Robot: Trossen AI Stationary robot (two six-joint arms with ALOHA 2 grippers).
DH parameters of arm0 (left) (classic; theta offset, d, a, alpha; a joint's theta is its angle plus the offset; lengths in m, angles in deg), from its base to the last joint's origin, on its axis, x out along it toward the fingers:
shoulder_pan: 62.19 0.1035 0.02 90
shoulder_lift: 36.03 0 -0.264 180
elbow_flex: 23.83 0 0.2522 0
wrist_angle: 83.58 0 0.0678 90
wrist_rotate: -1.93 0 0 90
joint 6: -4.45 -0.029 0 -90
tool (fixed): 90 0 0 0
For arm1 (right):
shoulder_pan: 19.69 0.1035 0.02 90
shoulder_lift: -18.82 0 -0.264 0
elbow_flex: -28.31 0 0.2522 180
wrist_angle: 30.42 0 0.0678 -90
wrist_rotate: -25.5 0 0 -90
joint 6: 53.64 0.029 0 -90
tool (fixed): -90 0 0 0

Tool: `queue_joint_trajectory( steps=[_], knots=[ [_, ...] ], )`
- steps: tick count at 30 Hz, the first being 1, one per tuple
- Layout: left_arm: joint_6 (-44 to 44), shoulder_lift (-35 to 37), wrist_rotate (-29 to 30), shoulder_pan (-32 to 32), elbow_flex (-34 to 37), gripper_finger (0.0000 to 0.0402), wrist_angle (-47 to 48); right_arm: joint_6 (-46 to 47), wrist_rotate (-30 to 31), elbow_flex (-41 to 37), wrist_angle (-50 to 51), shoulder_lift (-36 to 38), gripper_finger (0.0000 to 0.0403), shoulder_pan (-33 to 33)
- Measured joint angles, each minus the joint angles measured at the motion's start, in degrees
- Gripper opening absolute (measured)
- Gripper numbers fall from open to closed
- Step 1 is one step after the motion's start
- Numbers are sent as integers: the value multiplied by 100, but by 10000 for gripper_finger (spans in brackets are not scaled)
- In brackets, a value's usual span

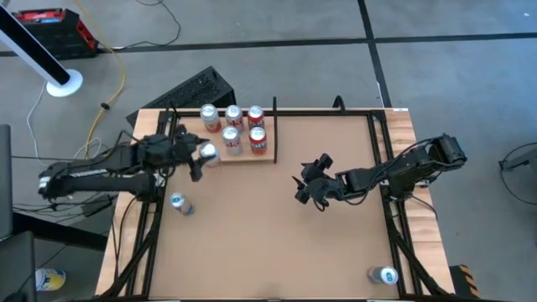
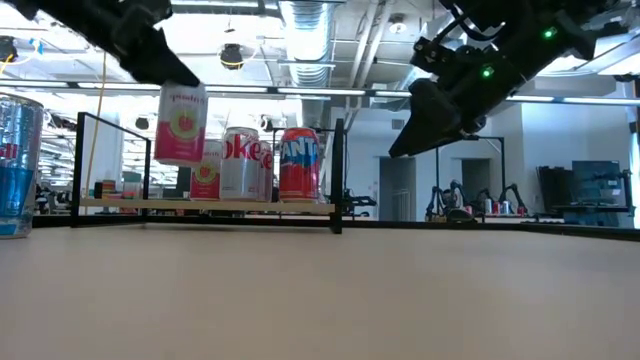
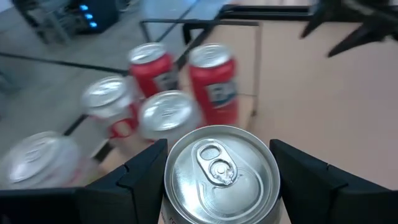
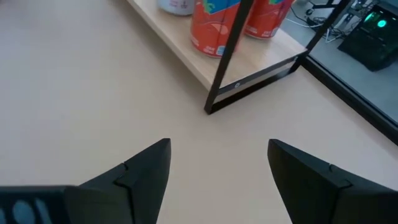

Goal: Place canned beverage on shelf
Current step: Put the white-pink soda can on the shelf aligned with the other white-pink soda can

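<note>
The left gripper (image 1: 204,156) holds a can (image 1: 208,153) aloft beside the shelf (image 1: 270,157) near the desk's (image 1: 277,243) far edge. The right gripper (image 1: 306,190) waits mid-desk, fingers (image 4: 130,174) spread and empty.

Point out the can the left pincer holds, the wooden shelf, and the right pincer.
Pink-labelled aluminium can (image 2: 182,123): low view, label.
Pale wooden black-railed shelf (image 2: 210,207): low view, front edge.
Right pincer (image 4: 217,174): right wrist view, between fingertips.

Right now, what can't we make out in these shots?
- Held can: label cut off by the left wrist view's bottom edge; left hand covers part of it from above.
- Shelf cans: back row hidden behind the front ones in the low view, blurred in the left wrist view.
- Blue can: cut by the low view's left edge.
</note>
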Motion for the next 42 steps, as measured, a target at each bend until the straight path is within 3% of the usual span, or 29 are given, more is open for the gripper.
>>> queue_joint_trajectory(
  steps=[6,13,17,23,42],
  knots=[
    [-541,-152,-611,1334,0,232,9,0,-164,1,-28,0,290,-163],
    [-632,-510,-2463,3014,178,232,-360,-50,-248,0,-22,0,290,-248],
    [-587,-668,-3104,3564,269,232,-789,-66,-293,2,-17,0,290,-258],
    [-566,-813,-3233,3901,284,232,-803,-97,-295,1,-20,0,290,-258],
    [-357,-1327,-3496,3911,280,256,-961,-98,-295,0,-22,0,290,-258]
  ],
)
